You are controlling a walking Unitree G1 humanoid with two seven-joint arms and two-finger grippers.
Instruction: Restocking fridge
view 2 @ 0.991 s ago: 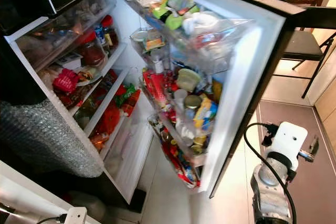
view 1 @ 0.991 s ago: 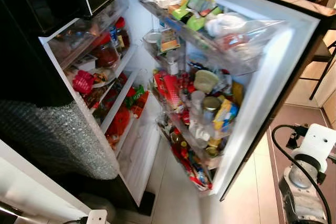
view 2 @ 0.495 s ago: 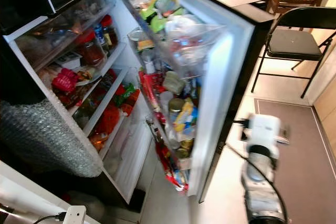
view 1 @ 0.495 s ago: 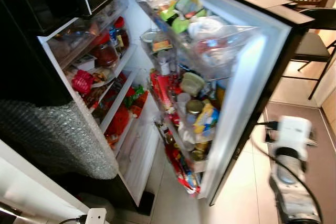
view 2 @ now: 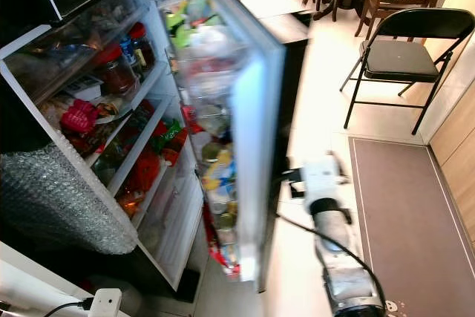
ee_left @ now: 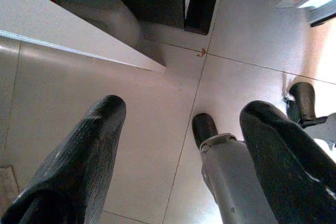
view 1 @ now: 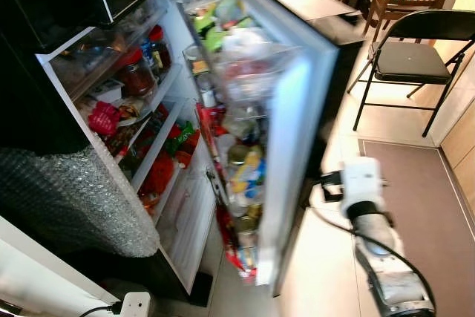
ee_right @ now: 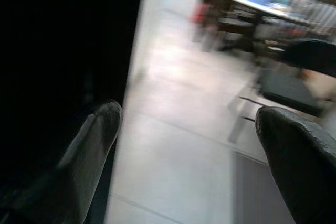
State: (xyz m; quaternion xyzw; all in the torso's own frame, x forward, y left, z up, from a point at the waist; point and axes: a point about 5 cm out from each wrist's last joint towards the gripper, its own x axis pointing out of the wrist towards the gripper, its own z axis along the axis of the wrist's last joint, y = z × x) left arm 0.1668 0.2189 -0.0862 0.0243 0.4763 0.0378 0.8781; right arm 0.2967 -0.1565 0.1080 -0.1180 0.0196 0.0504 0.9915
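1. Your fridge (view 1: 111, 102) stands open in front and to the left, shelves packed w/ red-lidded jars (view 1: 138, 72), red packets and tubs.
2. Fridge door (view 1: 297, 124) is swung part-way across the opening; you see it nearly edge-on, blurred, its racks crammed w/ bottles, jars and bags.
3. Right arm (view 1: 371, 220) reaches fwd at low right, close beside the door's outer black face; its white wrist sits just right of the door edge.
4. Right gripper (ee_right: 191, 145): the 2 fingers are spread wide w/ nothing between them, dark door face alongside 1 finger (ee_right: 97, 135).
5. Left gripper (ee_left: 184, 135): fingers wide apart, holding nothing, pointing down at the tiled floor (ee_left: 157, 103) by the robot's own foot.
6. A black folding chair (view 1: 412, 57) stands on the floor right of the door, a brown mat (view 1: 438, 198) near it.
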